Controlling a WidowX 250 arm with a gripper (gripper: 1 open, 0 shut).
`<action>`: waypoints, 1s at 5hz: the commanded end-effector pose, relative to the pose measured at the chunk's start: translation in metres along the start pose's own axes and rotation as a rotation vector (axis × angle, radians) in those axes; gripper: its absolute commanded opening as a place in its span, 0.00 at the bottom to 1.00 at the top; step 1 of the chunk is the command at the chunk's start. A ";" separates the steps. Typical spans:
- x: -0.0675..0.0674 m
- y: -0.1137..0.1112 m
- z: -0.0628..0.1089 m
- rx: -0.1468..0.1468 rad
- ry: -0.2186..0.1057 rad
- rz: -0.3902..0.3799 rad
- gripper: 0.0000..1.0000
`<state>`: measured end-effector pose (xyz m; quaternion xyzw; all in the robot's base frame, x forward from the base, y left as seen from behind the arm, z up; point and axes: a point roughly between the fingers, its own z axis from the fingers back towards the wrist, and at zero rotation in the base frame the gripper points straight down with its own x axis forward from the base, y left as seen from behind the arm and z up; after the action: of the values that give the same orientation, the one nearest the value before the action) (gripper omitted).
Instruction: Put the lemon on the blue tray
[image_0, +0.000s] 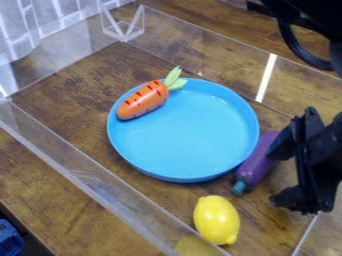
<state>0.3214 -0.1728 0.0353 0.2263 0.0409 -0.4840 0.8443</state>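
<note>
The yellow lemon (217, 219) lies on the wooden table near the front wall, just below the blue tray (194, 135) and off its rim. My black gripper (293, 172) is at the right, beside the tray's right edge and up and to the right of the lemon. It stands open and holds nothing. A purple eggplant (259, 163) lies loose on the table right against its fingers, next to the tray's rim.
An orange carrot (144, 100) lies on the tray's upper left part. Clear plastic walls (80, 175) enclose the wooden table on all sides. A bright reflection streak (266, 78) marks the plastic wall behind the tray.
</note>
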 end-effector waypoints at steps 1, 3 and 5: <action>0.003 0.006 0.010 0.014 -0.040 0.015 1.00; 0.006 0.002 -0.005 0.005 -0.019 0.010 1.00; 0.010 0.000 -0.017 -0.003 -0.001 0.005 1.00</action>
<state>0.3285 -0.1772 0.0239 0.2272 0.0368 -0.4849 0.8438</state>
